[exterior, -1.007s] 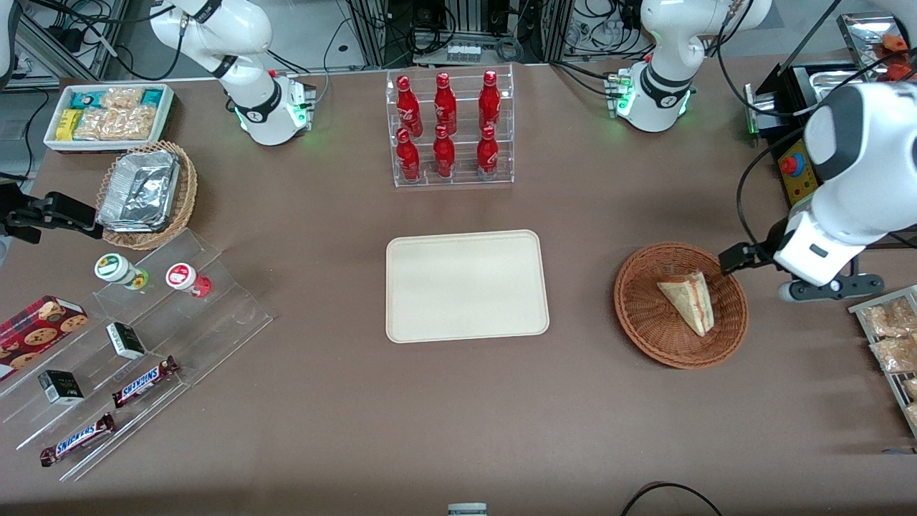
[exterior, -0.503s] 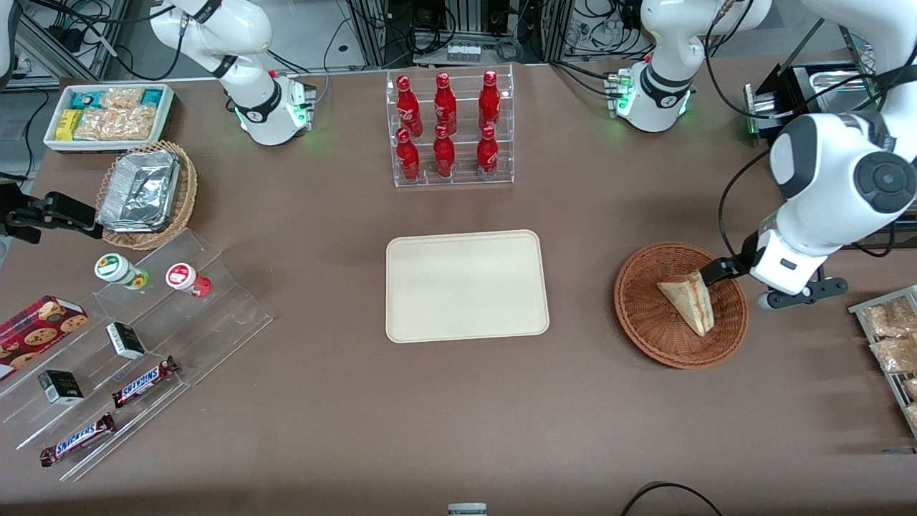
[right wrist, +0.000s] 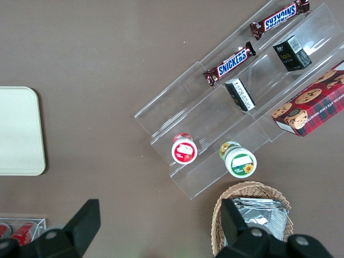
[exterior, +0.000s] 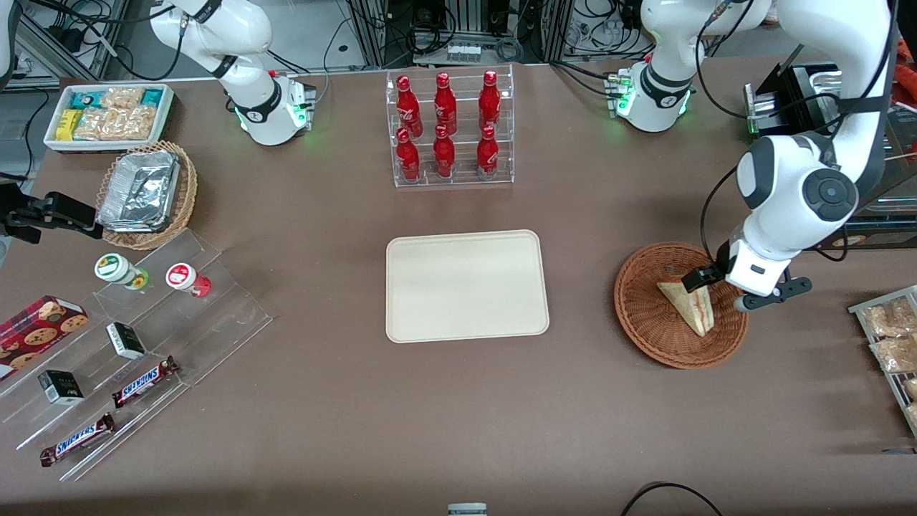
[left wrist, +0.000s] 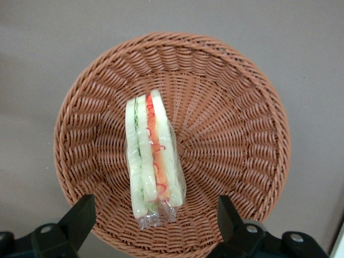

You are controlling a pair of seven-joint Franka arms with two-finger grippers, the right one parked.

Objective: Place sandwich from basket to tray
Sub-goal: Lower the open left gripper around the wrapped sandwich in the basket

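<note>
Brown tabletop, cluttered with snack displays; landmark is the wicker basket. Sandwich lies in the basket, near the middle, filling edge up. My gripper hangs over the basket well above the sandwich, fingers spread well apart, nothing held. I judge this the approach step, grasp not yet made. Next I'd drop straight down so the fingers straddle the sandwich across its bread faces, close, lift, then carry to the cream tray, which sits well apart from the basket toward the parked arm's end. Long axis runs front to back across the basket's middle; the narrow tip points toward the front camera.
</note>
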